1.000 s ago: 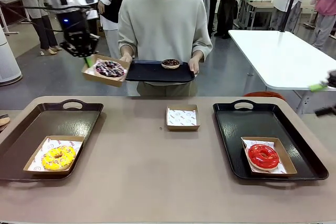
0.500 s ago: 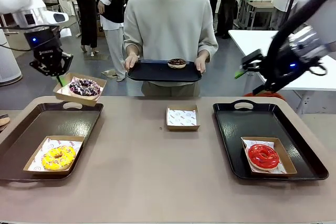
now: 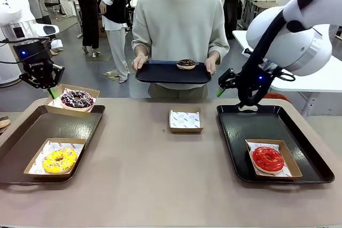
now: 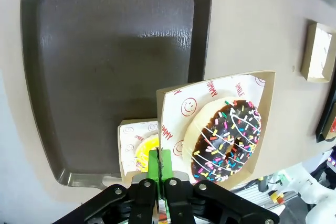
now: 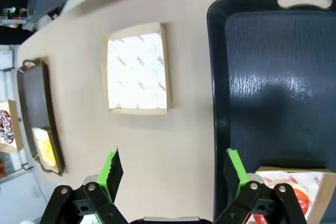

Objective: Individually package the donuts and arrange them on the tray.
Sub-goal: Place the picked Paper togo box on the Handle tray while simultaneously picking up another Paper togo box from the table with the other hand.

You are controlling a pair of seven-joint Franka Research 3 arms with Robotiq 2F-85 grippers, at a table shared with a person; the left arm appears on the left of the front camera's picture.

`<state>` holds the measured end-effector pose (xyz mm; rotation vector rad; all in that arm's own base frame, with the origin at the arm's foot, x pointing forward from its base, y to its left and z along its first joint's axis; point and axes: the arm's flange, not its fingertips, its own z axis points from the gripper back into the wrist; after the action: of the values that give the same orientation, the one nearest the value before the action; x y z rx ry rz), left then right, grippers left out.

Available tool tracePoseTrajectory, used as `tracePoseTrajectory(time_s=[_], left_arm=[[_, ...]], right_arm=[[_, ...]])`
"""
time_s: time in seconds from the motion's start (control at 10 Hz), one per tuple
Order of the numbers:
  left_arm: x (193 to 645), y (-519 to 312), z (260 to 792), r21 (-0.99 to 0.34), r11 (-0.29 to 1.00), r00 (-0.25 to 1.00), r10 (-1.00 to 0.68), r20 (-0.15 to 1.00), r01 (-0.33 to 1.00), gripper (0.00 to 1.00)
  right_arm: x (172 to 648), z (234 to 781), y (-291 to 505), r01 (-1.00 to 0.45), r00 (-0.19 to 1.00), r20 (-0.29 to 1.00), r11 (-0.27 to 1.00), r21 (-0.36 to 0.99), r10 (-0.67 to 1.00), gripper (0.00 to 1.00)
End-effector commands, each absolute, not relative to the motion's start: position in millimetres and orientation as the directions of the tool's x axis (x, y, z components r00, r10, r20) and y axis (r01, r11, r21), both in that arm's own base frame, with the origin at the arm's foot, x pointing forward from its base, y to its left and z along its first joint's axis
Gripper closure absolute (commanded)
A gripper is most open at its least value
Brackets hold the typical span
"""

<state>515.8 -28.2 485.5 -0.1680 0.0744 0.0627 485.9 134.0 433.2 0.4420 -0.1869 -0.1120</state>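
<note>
My left gripper (image 3: 52, 91) is shut on the edge of a cardboard box (image 4: 173, 103) holding the dark purple sprinkled donut (image 3: 76, 98) (image 4: 229, 139), above the far end of the left tray (image 3: 64, 125). The yellow donut (image 3: 59, 160) (image 4: 144, 151) lies boxed at that tray's near end. The red donut (image 3: 267, 158) sits boxed in the right tray (image 3: 240, 132). My right gripper (image 3: 221, 85) (image 5: 173, 169) hangs open and holds nothing, above that tray's far left corner. The chocolate donut (image 3: 186, 63) rests on a black tray (image 3: 160, 73) held by the person.
An empty paper-lined box (image 3: 186, 120) (image 5: 137, 73) lies on the table's middle, between the two trays. The person stands at the far edge with both hands on the held tray. A white table (image 3: 288, 57) stands at the back right.
My left gripper has carried the boxed purple donut down and left to the left tray's far end. The right arm has swung in from the right to the right tray's far corner.
</note>
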Motion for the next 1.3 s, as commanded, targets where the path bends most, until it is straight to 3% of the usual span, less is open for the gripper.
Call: tracePoseTrajectory(time_s=[0.0, 0.6, 1.2], left_arm=[[513.5, -29.4, 484.6, -0.176, 0.983, 0.997, 0.043, -0.057, -0.052, 0.99], [515.8, -28.2, 485.5, -0.165, 0.984, 0.995, 0.056, -0.079, -0.069, 0.99], [533.4, 20.2, 462.9, -0.127, 0.988, 0.994, 0.074, -0.081, -0.084, 0.99]], right_arm=[[474.6, 434.8, 136.1, 0.073, 0.98, 0.138, 0.902, 0.425, -0.144, 0.0], [483.9, 433.0, 132.3, 0.069, 0.977, 0.151, 0.897, 0.436, -0.149, 0.0], [512.8, 424.5, 205.0, -0.027, 0.973, 0.229, 0.977, 0.21, -0.023, 0.0]])
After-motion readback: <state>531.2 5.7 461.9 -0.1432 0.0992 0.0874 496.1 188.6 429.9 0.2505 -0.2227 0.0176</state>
